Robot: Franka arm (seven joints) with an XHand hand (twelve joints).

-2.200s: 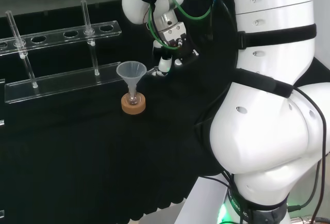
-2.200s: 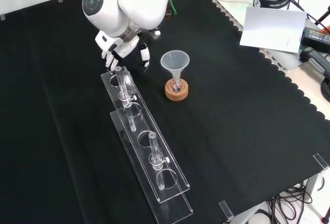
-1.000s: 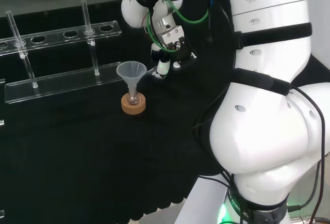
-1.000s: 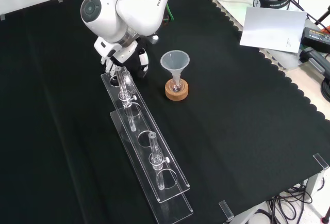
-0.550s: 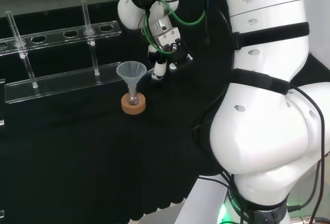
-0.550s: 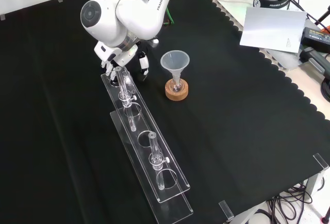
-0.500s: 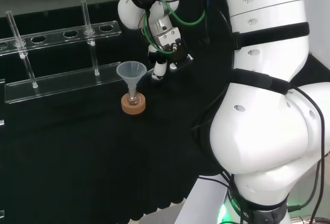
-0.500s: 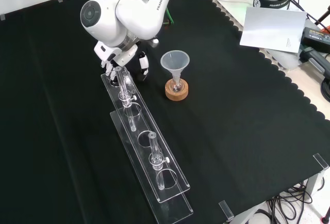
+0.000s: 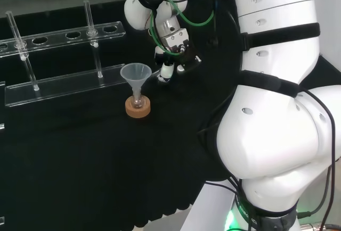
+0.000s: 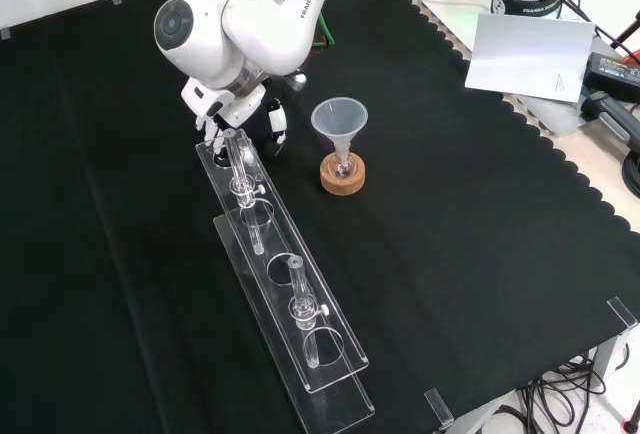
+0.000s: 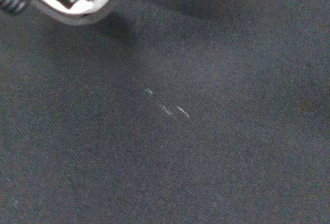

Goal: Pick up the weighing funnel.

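Descending and shifting slightly toward the test-tube rack [image 10: 290, 294] over the last two seconds, the hand [image 10: 228, 104] is now hovering low over the black cloth [image 10: 480, 234]. In the front view it is sitting at the rack's far end, left of the funnel [image 10: 339, 119]. Its fingers [image 9: 167, 70] are pointing down, fairly straight and spread apart, and nothing is showing between them. The rack, the tubes and the funnel are standing where they stood before.

This is reading as the final approach, judged from the pose; no grasp is being made yet. The weighing funnel is not plainly resolving. In the wrist view, faint glints [image 11: 167, 108] are lying on the cloth below the palm. They are possibly its clear edge, but this cannot be confirmed.

Counted items:
- One funnel, resting stem-down in one small flask on one cork ring [image 10: 343, 176].
- One clear two-tier rack.
- Two test tubes, one at the far end [image 10: 238, 159] and one toward the near end [image 10: 301, 289].
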